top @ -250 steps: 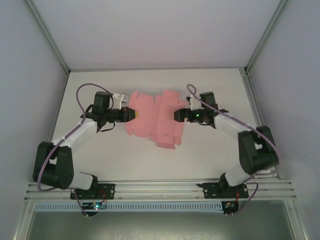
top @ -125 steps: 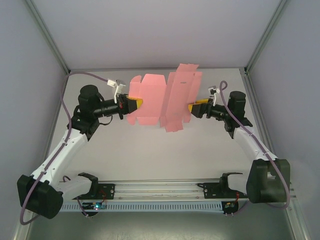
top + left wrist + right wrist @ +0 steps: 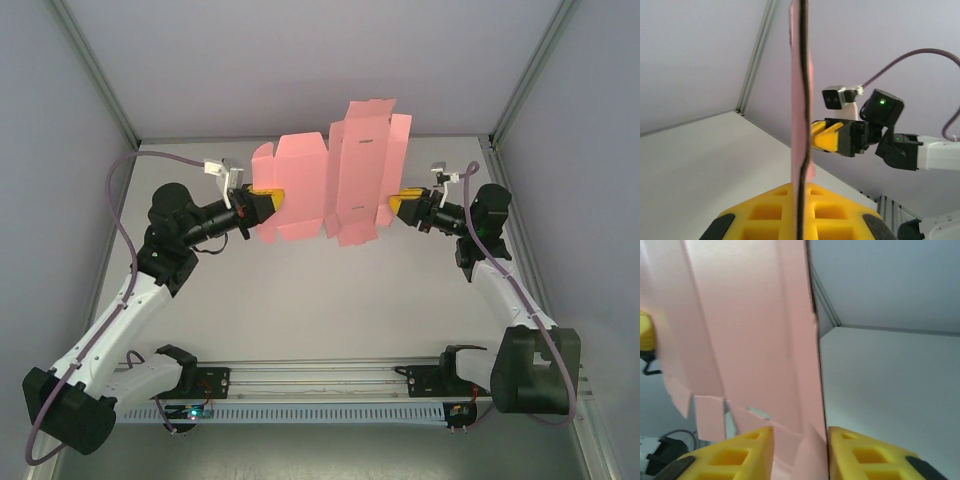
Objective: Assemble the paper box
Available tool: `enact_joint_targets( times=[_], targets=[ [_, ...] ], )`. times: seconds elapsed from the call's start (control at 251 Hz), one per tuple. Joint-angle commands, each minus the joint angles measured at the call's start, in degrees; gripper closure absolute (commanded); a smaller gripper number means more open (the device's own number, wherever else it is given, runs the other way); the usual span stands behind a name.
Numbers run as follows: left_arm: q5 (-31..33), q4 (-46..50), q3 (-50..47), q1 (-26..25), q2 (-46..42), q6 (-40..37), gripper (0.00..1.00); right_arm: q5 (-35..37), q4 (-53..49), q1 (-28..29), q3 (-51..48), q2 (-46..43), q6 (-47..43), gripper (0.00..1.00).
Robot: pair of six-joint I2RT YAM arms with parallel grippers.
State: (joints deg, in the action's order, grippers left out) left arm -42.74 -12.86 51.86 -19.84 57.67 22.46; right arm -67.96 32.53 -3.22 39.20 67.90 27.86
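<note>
The paper box (image 3: 330, 180) is a flat pink die-cut sheet, not folded up yet. It hangs upright in the air over the far middle of the desk (image 3: 320, 310), touching nothing below. Its creases run up and down, flaps stick out top and bottom, and the right half stands taller than the left.

My left pincer (image 3: 268, 205) is clamped hard on the sheet's left edge. From that wrist the card runs edge-on straight down between the yellow pads with no gap showing, a good bite.

My right pincer (image 3: 403, 206) is at the sheet's right edge. From that wrist the card's edge sits between the fingers (image 3: 740, 452), close against one pad, with a narrow space to the other. It is not gripping yet, just straddling the card.

As I judge it, the step in hand is getting a firm two-sided hold so the folding can start. To do it well, I want the right pads to land flat on a plain panel, clear of any crease or loose flap. Both wrists should stay level and must not pull apart, because thin card tears or buckles easily. A little slack will let the first crease bend where it is scored.
</note>
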Motion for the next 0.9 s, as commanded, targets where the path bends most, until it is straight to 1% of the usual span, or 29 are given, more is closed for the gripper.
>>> enact_joint_targets(
  times=[0.0, 0.04, 0.132, 0.196, 0.355, 0.411, 0.435, 0.451, 0.467, 0.487, 0.511, 0.523, 0.531, 0.535, 0.547, 0.607, 0.65, 0.69, 0.718, 0.758, 0.834, 0.866, 0.898],
  targets=[
    [3.01, -5.77, -1.14, -0.46, 0.05, 2.53, 1.0, -4.63, 4.42, 0.24, 0.44, -1.57, 1.37, 0.66],
    [1.88, -6.97, -1.49, -0.46, 0.16, 2.93, 1.0, -4.51, 4.07, 0.24, 0.39, -2.02, 0.56, 0.63],
    [1.76, -7.71, -1.61, -0.54, -0.12, 3.59, 1.0, -2.7, -0.08, 0.15, 0.76, -2.68, -2.28, 0.64],
    [3.61, -6.52, -1.73, -0.56, -0.58, 3.21, 1.0, -2.0, -1.51, 0.15, 0.99, -2.68, -2.85, 0.71],
    [7.65, -6.07, -3.44, -0.55, -1.8, 4.33, 1.0, 0.27, -3.21, 0.15, 1.45, -3.28, -3.61, 1.0],
    [10.04, -4.54, -4.07, -0.49, -1.62, 3.86, 1.0, 2.12, -5.57, 0.23, 2.12, -3.5, -5.09, 1.0],
    [11.39, -3.21, -4.2, -0.55, -1.39, 3.46, 1.0, 3.21, -8.53, 0.24, 2.99, -3.47, -6.73, 1.0],
    [12.88, -1.97, -4.23, -0.55, -1.21, 3.43, 0.92, 3.99, -11.41, 0.3, 3.86, -3.6, -8.48, 1.0],
    [14.66, -0.48, -4.21, -0.54, -1.04, 3.42, 0.79, 4.8, -14.59, 0.38, 4.7, -3.65, -10.56, 1.0],
    [17.12, 1.5, -4.1, -0.54, -0.86, 3.59, 0.56, 6.09, -18.95, 0.56, 5.83, -3.73, -13.3, 1.0],
    [20.0, 4.15, -3.92, -0.53, -0.66, 3.64, 0.2, 8.04, -25.18, 0.88, 7.57, -3.82, -17.59, 1.0],
    [21.38, 5.6, -3.76, -0.51, -0.57, 3.54, 0.09, 9.15, -28.64, 1.1, 8.49, -3.76, -20.07, 1.0],
    [22.39, 6.63, -3.64, -0.54, -0.55, 3.44, 0.03, 9.97, -30.9, 1.29, 9.15, -3.7, -21.69, 1.0],
    [22.85, 7.15, -3.54, -0.55, -0.54, 3.41, 0.01, 10.36, -32.02, 1.38, 9.45, -3.68, -22.49, 1.0],
    [24.22, 8.61, -3.38, -0.54, -0.5, 3.34, 0.0, 11.49, -35.24, 1.71, 10.4, -3.53, -24.87, 1.0],
    [30.62, 14.93, -2.81, -0.55, -0.71, 2.69, 0.0, 17.69, -49.91, 3.46, 15.22, -2.1, -34.69, 1.0],
    [34.69, 19.23, -2.35, -0.52, -1.08, 2.16, 0.0, 20.88, -59.53, 4.86, 18.73, -0.27, -40.57, 1.0],
    [37.87, 22.86, -1.83, -0.47, -1.39, 1.75, 0.0, 22.9, -65.79, 6.24, 21.4, 1.64, -43.82, 1.0],
    [39.84, 25.21, -1.31, -0.47, -1.56, 1.03, 0.0, 22.51, -69.94, 7.15, 23.04, 2.99, -46.59, 1.0],
    [42.41, 28.53, -0.35, -0.47, -1.6, 0.53, 0.0, 21.16, -76.91, 8.49, 25.37, 5.25, -52.8, 1.0],
    [46.52, 34.04, 2.29, -0.36, -0.87, 0.12, 0.0, 21.27, -86.28, 11.41, 29.28, 9.8, -59.98, 1.0],
    [47.57, 35.87, 3.49, -0.13, -0.19, 0.79, 0.0, 21.56, -89.84, 12.41, 30.97, 11.78, -62.93, 1.0],
    [47.27, 37.08, 4.56, 0.26, 0.62, 1.27, 0.0, 23.1, -91.57, 13.24, 32.46, 13.72, -63.54, 1.0]
  ],
)
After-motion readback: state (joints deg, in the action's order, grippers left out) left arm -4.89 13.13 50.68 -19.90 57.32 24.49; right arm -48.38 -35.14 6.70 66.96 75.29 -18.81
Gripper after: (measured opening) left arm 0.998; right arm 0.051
